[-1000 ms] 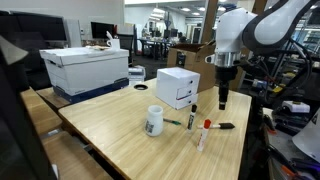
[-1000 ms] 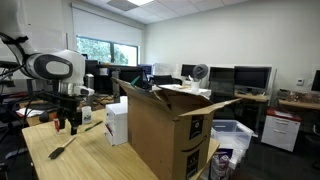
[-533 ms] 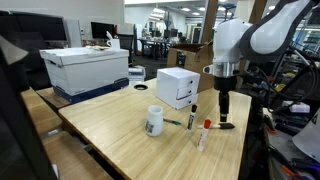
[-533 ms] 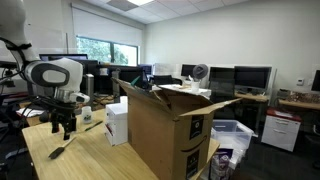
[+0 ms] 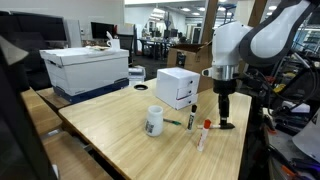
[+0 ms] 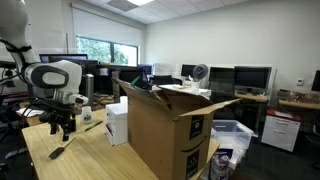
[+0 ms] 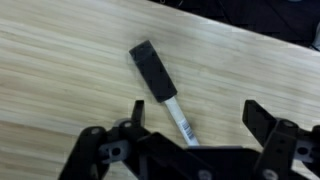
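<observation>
Wrist view looks straight down between the two fingers of the gripper (image 7: pixel 193 115). They stand wide apart and hold nothing. Below them a foam brush with a black sponge head and a white handle lies flat on the wooden table (image 7: pixel 60 70); its handle runs under the gap between the fingers, closer to the finger on the left of the picture.

In both exterior views the white arm bends over the table edge with its wrist turned straight down. The gripper (image 5: pixel 224 112) hangs upright just above that brush (image 5: pixel 226 126), not touching it. From the opposite side, the gripper (image 6: pixel 63 128) shows low over the tabletop.

Counted on the table in an exterior view:
- One foam brush, under the gripper.
- Three markers, as well as the small picture allows: a red-capped marker (image 5: pixel 203 133), a green marker (image 5: pixel 175 123) and a dark marker (image 5: pixel 193 118).
- One white mug (image 5: pixel 154 121), upright; its inside is not visible.
- One small white box (image 5: pixel 178 87), closed.
- One large white lidded box (image 5: pixel 85 65), resting on a blue bin (image 5: pixel 95 92).

In an exterior view one tall cardboard box (image 6: pixel 160 140) stands with its flaps open; its contents are hidden.
</observation>
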You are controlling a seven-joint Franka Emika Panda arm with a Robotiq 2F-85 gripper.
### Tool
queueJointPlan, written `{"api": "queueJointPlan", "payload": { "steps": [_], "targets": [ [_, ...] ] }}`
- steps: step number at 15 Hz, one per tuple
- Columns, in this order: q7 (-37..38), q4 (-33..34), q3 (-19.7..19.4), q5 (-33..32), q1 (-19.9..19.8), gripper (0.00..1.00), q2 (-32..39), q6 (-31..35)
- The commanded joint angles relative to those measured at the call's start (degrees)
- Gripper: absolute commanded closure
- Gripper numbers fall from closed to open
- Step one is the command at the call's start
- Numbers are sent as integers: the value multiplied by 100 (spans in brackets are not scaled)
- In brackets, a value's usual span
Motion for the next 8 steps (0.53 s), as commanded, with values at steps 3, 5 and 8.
{"api": "queueJointPlan", "payload": {
  "steps": [3, 5, 8],
  "targets": [
    [-191, 19, 20, -181, -64, 0, 111, 343],
    [-310, 20, 7, -149, -81, 0, 141, 471],
    [-529, 17, 33, -70, -71, 0, 269, 595]
  ]
}}
